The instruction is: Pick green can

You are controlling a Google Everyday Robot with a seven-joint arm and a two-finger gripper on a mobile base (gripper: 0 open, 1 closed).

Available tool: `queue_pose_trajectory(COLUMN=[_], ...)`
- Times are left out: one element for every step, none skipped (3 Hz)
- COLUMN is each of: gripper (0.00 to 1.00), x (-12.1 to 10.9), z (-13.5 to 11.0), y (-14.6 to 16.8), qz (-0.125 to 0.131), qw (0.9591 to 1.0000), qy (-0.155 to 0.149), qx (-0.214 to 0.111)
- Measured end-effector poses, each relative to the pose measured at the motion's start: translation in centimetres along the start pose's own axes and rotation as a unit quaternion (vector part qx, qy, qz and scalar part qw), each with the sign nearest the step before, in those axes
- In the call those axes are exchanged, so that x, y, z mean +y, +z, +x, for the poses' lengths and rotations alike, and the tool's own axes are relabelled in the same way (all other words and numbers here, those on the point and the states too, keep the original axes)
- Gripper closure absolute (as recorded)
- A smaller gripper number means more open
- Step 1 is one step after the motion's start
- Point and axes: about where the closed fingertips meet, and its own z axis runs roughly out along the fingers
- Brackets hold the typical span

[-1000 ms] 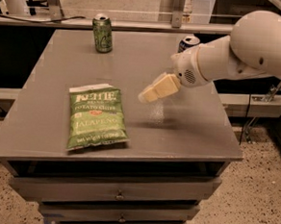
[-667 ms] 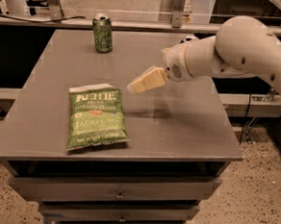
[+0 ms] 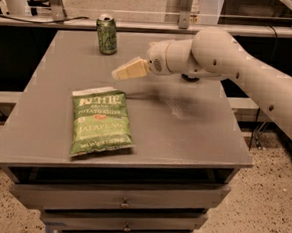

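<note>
Cream-coloured, the gripper [image 3: 131, 69] hangs above the middle of the grey table [image 3: 195, 134], carrying nothing; whether it is spread or closed I cannot tell. It points toward the back left, where the green can [image 3: 107, 34] stands upright near the far edge, apart from the gripper and untouched. The chip bag [image 3: 102, 121] lies flat nearer the front. Reaching, gripping and lifting all remain, I judge.

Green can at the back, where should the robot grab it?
Grip the green can around its round middle, coming from its right, nearer side, where the gripper hovers above the table. It stands upright with bare sides, so a sideways pinch should fit.
</note>
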Motion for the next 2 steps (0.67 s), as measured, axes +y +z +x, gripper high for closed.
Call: queue_pose_trajectory(gripper=[0.0,0.0], x=[-2.8,-5.5], z=[-0.8,-2.0], y=[3.8,6.9], qz=[0.015,0.027], qw=[0.9994,0.9982], qy=[0.007,0.01], qx=[-0.029,-0.053])
